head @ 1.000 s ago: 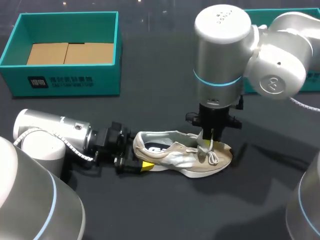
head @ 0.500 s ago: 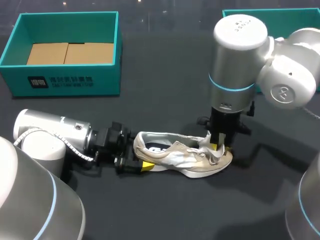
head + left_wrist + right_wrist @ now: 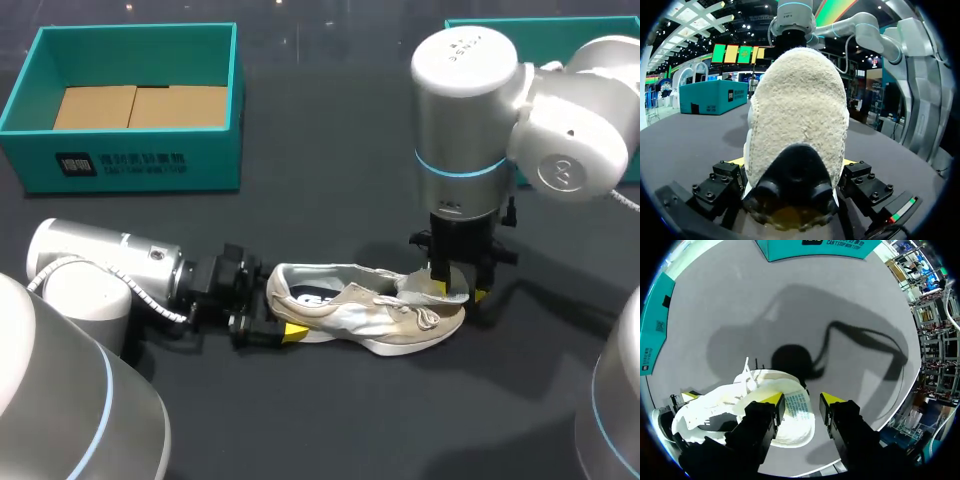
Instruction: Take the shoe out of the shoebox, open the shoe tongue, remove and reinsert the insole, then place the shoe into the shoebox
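Note:
A beige and white shoe (image 3: 360, 312) stands on its sole on the dark table, toe to the right. Its tongue (image 3: 424, 287) is folded out toward the toe. My left gripper (image 3: 272, 327) lies low at the heel and stands open, the fuzzy heel (image 3: 797, 120) filling the gap between its fingers. Just above the toe end hangs my right gripper (image 3: 460, 292), pointing straight down. Its fingers are apart with nothing held; in the right wrist view (image 3: 802, 400) the tongue's printed underside (image 3: 797, 410) lies below them.
A teal shoebox (image 3: 130, 160) with cardboard inside stands at the back left. A second teal box (image 3: 560, 28) sits at the back right, behind my right arm. Bare table lies in front of the shoe.
My right gripper moved right toward the toe, drawing the tongue forward, then opened and let it go. The shoe and left arm stayed put.

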